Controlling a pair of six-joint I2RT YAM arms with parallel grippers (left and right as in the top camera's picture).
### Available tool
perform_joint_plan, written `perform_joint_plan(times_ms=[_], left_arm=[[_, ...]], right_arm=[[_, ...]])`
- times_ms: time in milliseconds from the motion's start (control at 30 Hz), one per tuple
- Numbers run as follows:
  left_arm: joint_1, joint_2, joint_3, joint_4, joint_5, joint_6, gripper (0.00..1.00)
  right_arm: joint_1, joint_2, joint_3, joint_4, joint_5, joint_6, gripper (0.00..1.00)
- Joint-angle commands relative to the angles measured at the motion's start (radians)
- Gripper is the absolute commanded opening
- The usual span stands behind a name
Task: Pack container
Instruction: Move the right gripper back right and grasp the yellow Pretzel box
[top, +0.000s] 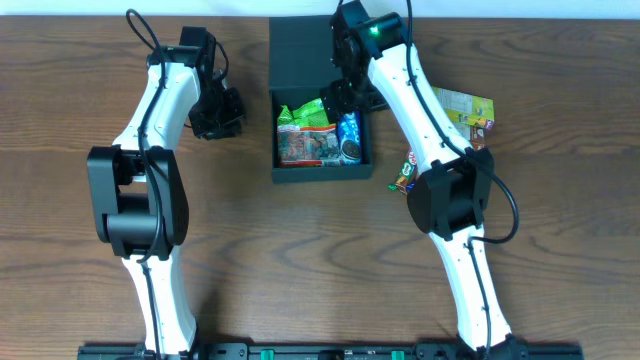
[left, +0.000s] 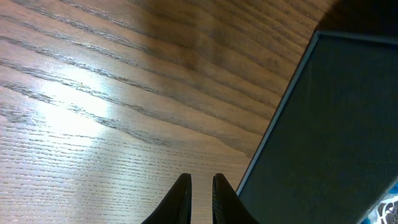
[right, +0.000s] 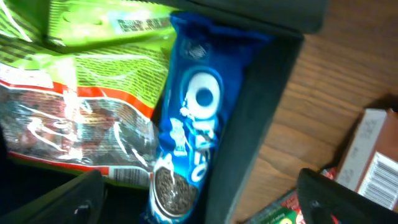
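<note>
Wood-grain bench (top: 560, 250) under both arms. We judge the main risk at right claw (right: 202, 186): jaws wide apart, straddling right wall of container (top: 322, 173). Lower it and a finger catches the wall, shoves the box or crushes blue packet (right: 193, 124) leaning there. Left claw (left: 199, 193) nearly closed on nothing, beside box, steadying nothing. Container: matte black, shallow, flap lid open toward far edge. It sits mid-bench by far edge, packets inside; loose packets (top: 463, 108) lie toward right edge.

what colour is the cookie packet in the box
The cookie packet is blue, best seen in right wrist view.
</note>
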Motion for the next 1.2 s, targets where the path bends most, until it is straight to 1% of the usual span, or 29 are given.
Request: perform_joint_plan(times_ms=[0, 133, 167, 200, 233, 300, 367, 433, 500, 567, 633, 733, 833, 933, 1133, 1167], left_arm=[[0.004, 0.001, -0.009, -0.005, -0.01, 0.022, 0.14], [0.004, 0.001, -0.009, -0.004, -0.01, 0.022, 0.15], [0.004, 0.001, -0.009, -0.004, -0.01, 0.022, 0.15], [0.004, 0.001, -0.009, -0.005, -0.01, 0.022, 0.15], [0.004, 0.001, -0.009, -0.005, -0.01, 0.022, 0.16], [0.004, 0.001, -0.009, -0.005, -0.01, 0.022, 0.18], [0.004, 0.001, -0.009, -0.005, -0.01, 0.022, 0.18], [0.004, 0.001, -0.009, -0.005, -0.01, 0.022, 0.18], [0.004, 0.001, -0.009, -0.005, -0.01, 0.022, 0.18], [0.004, 0.001, -0.009, -0.005, -0.01, 0.022, 0.18], [0.004, 0.001, -0.009, -0.005, -0.01, 0.022, 0.19], [0.004, 0.001, -0.009, -0.005, -0.01, 0.023, 0.29], [0.004, 0.001, -0.009, -0.005, -0.01, 0.044, 0.36], [0.004, 0.001, -0.009, -0.005, -0.009, 0.049, 0.44], [0.004, 0.001, -0.009, -0.003, -0.009, 0.049, 0.47], [0.004, 0.001, -0.009, -0.003, -0.009, 0.049, 0.51]], right_arm=[[-0.005, -0.055, 0.017, -0.004, 0.03, 0.047, 0.99], [-0.005, -0.121, 0.047, 0.014, 0.038, 0.06, 0.98], [-0.005, -0.147, 0.051, 0.028, 0.058, 0.06, 0.93], [-0.006, -0.168, 0.051, 0.042, 0.084, 0.06, 0.85], [-0.007, -0.187, 0.051, 0.054, 0.115, 0.06, 0.81], [-0.01, -0.223, 0.051, 0.079, 0.205, 0.057, 0.8], [-0.014, -0.249, 0.051, 0.083, 0.329, 0.055, 0.84], [-0.021, -0.261, 0.051, 0.072, 0.386, 0.055, 0.84], [-0.037, -0.26, 0.05, 0.063, 0.387, 0.061, 0.84], [-0.069, -0.251, 0.035, 0.06, 0.385, 0.111, 0.84], [-0.099, -0.243, 0.017, 0.063, 0.362, 0.13, 0.84], [-0.171, -0.223, 0.008, 0.059, 0.292, 0.131, 0.9], [-0.244, -0.203, 0.008, 0.053, 0.208, 0.128, 0.99], [-0.317, -0.183, 0.007, 0.042, 0.13, 0.119, 0.99], [-0.421, -0.121, 0.006, 0.006, 0.1, 0.104, 0.99], [-0.433, -0.111, 0.007, 0.001, 0.091, 0.103, 0.99]])
